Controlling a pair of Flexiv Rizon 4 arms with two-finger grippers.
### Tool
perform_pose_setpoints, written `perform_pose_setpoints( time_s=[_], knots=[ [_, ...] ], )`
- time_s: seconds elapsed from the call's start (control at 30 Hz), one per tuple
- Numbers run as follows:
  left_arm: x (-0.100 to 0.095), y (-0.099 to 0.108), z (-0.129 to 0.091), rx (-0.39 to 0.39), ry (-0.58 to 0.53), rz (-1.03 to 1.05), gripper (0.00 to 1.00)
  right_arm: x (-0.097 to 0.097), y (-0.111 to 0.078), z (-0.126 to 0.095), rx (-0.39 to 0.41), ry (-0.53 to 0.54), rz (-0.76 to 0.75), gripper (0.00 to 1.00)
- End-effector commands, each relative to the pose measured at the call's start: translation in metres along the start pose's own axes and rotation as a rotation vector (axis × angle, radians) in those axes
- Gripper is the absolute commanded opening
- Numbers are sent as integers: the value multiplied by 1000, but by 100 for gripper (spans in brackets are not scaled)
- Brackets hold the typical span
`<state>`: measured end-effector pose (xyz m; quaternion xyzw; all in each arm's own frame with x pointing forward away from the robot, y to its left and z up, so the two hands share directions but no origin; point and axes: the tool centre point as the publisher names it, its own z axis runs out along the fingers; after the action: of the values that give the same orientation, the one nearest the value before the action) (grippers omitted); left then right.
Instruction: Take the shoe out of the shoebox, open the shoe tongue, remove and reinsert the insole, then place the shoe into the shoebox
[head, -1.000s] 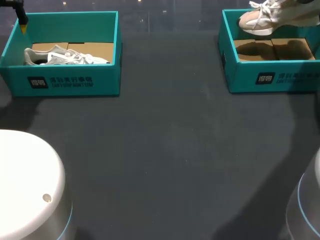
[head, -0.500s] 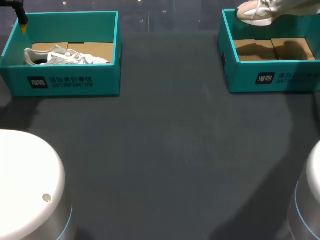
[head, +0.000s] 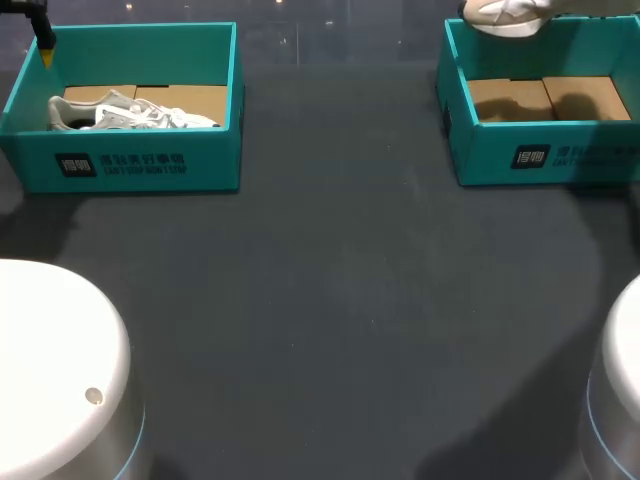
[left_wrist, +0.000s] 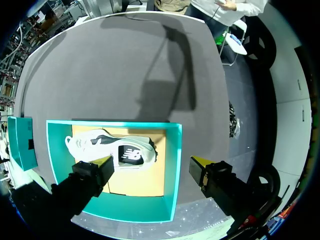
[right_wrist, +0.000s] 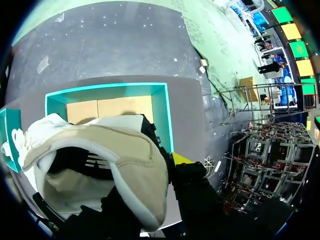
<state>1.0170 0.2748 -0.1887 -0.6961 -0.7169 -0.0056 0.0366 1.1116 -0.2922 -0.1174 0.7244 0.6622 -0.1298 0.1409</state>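
Left shoebox (head: 140, 170) holds a white shoe (head: 130, 113); left gripper (left_wrist: 150, 162) hangs open above it. Far from it, right gripper (right_wrist: 162, 165) squeezes tan shoe (right_wrist: 100, 150).

Your head camera sits high and behind the robot, looking down and forward over the worktop (head: 330, 300). The left shoebox (head: 120, 168) lies upper left of the frame, the right shoebox (head: 545, 158) upper right. The left wrist camera looks straight down past the left gripper (left_wrist: 150, 162) from well above the left shoebox, which it shares with the head view. The right wrist camera looks down on the right shoebox, also seen from the head. The shoe (right_wrist: 100, 165) sits close before its lens.
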Motion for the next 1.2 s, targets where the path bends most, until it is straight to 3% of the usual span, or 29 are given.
perform_pose_setpoints(
  time_s=[0.03, 0.3, 0.77, 1.2],
  knots=[
    [0, -1, 0, -3, 1, 1, 100, 7, -24, -12, -49, 4, 7, 0],
    [0, -1, 0, -3, 1, 1, 100, 32, -69, -26, -70, 11, 21, 0],
    [0, -1, 0, -3, 1, 1, 100, 69, -182, -29, -123, 54, 9, 0],
    [0, -1, 0, -3, 1, 1, 100, 120, -238, -19, -159, 81, 3, 0]
  ],
)
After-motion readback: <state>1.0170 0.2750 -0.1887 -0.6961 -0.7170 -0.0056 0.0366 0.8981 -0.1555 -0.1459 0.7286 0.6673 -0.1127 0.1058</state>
